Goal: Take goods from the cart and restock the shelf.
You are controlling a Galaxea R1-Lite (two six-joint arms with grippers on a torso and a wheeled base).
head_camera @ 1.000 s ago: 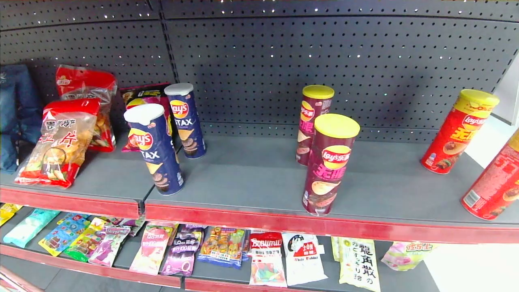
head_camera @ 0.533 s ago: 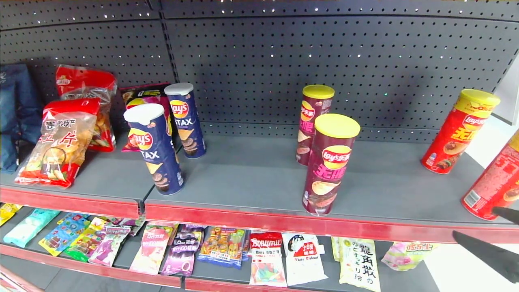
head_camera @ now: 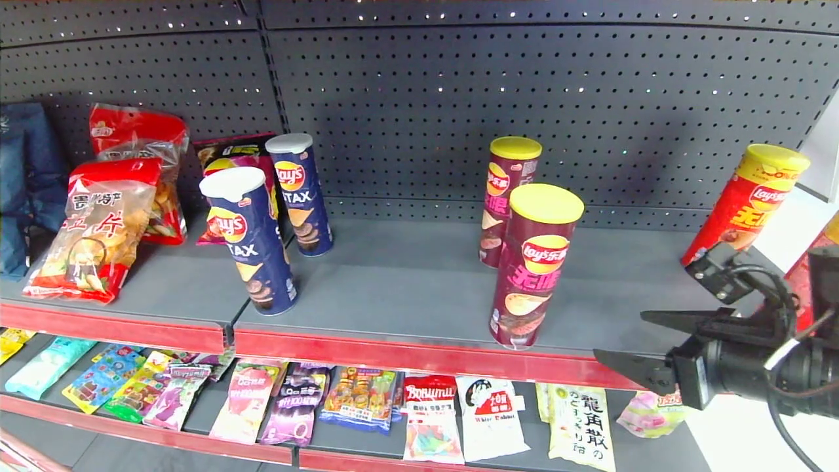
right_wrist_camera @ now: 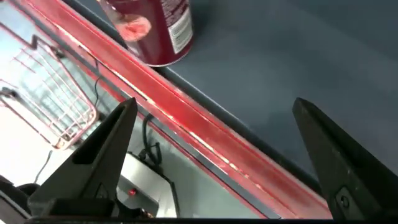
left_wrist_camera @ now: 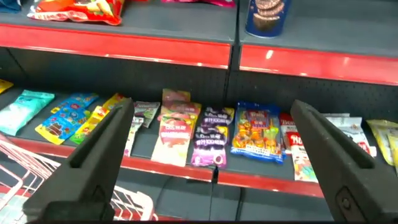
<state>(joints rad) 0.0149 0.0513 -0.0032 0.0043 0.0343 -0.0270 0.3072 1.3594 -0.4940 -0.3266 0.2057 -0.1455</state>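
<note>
My right gripper (head_camera: 623, 337) hangs open and empty at the red front edge of the upper shelf (head_camera: 406, 288), right of the front maroon chip can (head_camera: 534, 265). The right wrist view shows that maroon can (right_wrist_camera: 155, 31) standing just behind the shelf's red lip (right_wrist_camera: 205, 127), beyond my right gripper (right_wrist_camera: 214, 102). My left gripper (left_wrist_camera: 211, 106) is open and empty, low down, facing the lower shelf of snack packets (left_wrist_camera: 211, 137). A corner of the wire cart (left_wrist_camera: 37, 174) shows below it. A second maroon can (head_camera: 510, 196) stands behind the first.
Two navy chip cans (head_camera: 252, 239) and red snack bags (head_camera: 98, 229) stand at the shelf's left. Red chip cans (head_camera: 747, 206) are at the far right, partly behind my right arm. Bare shelf lies between the navy and maroon cans. Wire cart (right_wrist_camera: 53, 93) sits below.
My right arm has come into the head view from the lower right, moving up and left to the shelf's front edge, and now covers part of the red cans. The goods have not moved.
</note>
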